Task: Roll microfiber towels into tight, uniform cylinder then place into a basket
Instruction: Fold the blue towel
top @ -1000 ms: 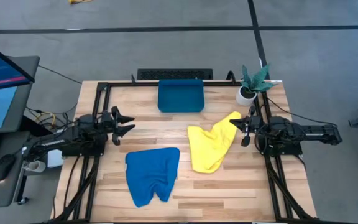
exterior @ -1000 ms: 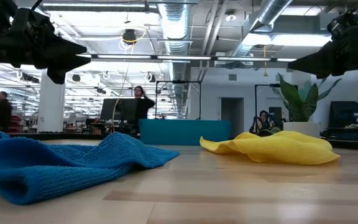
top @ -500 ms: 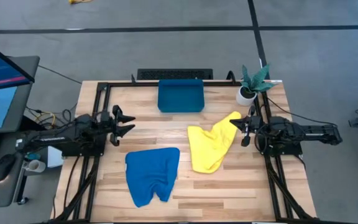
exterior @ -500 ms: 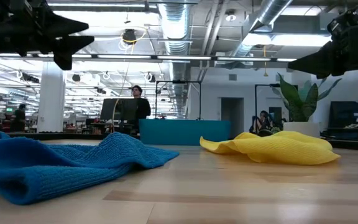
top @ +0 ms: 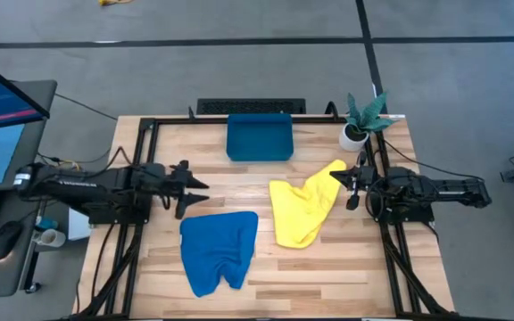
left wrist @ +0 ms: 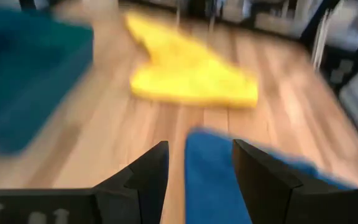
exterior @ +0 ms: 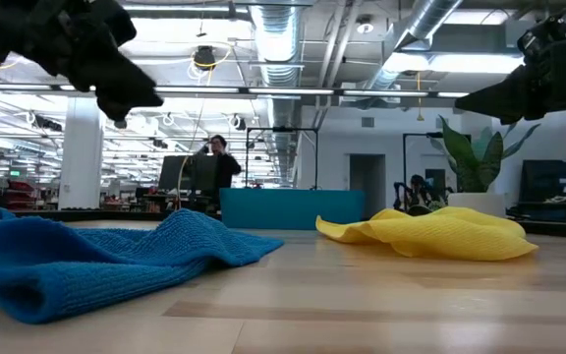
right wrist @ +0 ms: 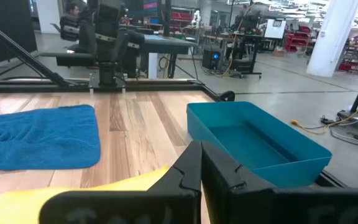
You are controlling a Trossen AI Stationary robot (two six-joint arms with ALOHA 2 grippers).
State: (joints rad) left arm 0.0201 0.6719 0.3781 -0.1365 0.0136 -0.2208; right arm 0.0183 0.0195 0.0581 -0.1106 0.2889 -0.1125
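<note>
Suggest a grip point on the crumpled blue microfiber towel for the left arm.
Probably the crumpled blue microfiber towel's top-left corner, the part nearest the left gripper, taken from above. That edge lies fairly flat on the wooden table, while the near end is bunched into folds. The gripper hangs open just beyond that edge.

Left gripper point(top: 199, 187) fingers spread; right gripper point(top: 350, 185) fingers together.

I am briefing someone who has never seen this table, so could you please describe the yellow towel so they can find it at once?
Start at the wooden table and find the dark-blue basket at its far edge. Nearer than the basket and toward the right arm lies the yellow towel, loosely crumpled, one corner reaching toward the right hand. Its neighbour, the blue towel, lies nearer the left arm; only this one is bright yellow.
</note>
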